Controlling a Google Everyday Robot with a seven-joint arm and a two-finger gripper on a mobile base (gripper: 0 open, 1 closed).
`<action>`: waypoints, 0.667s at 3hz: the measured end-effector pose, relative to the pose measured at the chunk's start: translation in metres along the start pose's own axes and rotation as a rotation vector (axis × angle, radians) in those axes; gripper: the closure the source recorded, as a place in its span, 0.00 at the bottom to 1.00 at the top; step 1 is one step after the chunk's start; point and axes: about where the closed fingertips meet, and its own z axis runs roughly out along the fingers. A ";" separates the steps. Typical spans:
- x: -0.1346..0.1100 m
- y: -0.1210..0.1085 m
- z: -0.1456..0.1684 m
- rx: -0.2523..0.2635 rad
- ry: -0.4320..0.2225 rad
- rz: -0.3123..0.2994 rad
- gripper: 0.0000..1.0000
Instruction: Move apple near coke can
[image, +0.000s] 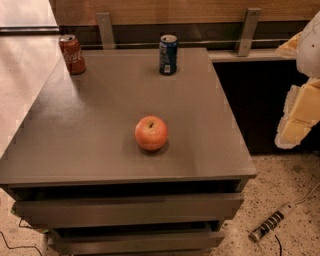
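Observation:
The red-orange apple (151, 133) sits on the grey cabinet top (100, 135), a little right of centre and towards the front. The red coke can (72, 54) stands upright at the far left corner of the top. The gripper (296, 125) shows as pale yellow and white parts at the right edge of the view, off the cabinet's side and well away from both the apple and the can. It holds nothing that I can see.
A dark blue can (168, 54) stands upright at the back middle of the top. Two drawers (130, 210) are open below the front edge. A power strip (272, 222) lies on the speckled floor at the lower right. A wall rail runs behind the cabinet.

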 end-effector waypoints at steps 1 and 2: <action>0.000 0.000 0.000 0.000 0.000 0.000 0.00; -0.010 -0.003 0.010 -0.027 -0.079 0.012 0.00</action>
